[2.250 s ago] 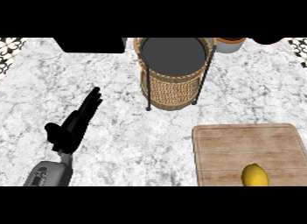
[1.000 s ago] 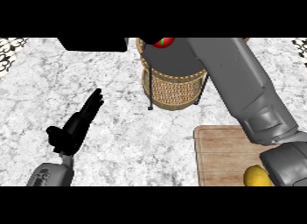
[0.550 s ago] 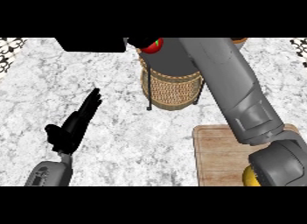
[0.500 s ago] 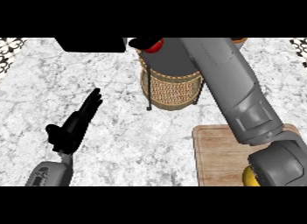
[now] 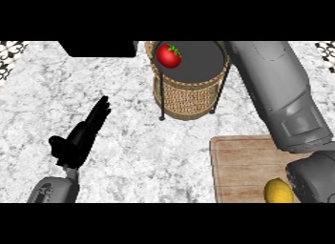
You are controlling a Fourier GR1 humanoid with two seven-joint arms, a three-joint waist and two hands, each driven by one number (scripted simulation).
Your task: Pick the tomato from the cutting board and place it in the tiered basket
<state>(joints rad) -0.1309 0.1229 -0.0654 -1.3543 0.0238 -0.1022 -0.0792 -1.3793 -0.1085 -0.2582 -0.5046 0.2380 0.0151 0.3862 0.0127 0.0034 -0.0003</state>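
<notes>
Left hand (image 5: 77, 140) rests at lower left over the marble surface (image 5: 128, 152), fingers (image 5: 98, 112) straight and pressed together, pointing up toward the far edge, thumb out to the side; holds nothing. Grey forearm enters from the bottom edge below it.

Right hand is out of view: only the right arm (image 5: 282, 95) shows, a thick grey limb running from lower right up past the basket's right rim to the top edge. Can't tell the state of its fingers. The arm covers the cutting board's right part and the far right of the basket.

Tomato (image 5: 169, 55): red, round, green stem cap, sits on the dark round top tray of the tiered basket (image 5: 187, 97), left of centre. Basket: woven wicker lower tier, thin black legs, stands at top centre.

Cutting board (image 5: 244, 164): wood-grained, rectangular, lower right. Yellow lemon (image 5: 277, 191) on its near edge, just beside the arm's elbow.

Black block (image 5: 98, 48) at the far edge, left of the basket. Surface is white-grey veined marble.
</notes>
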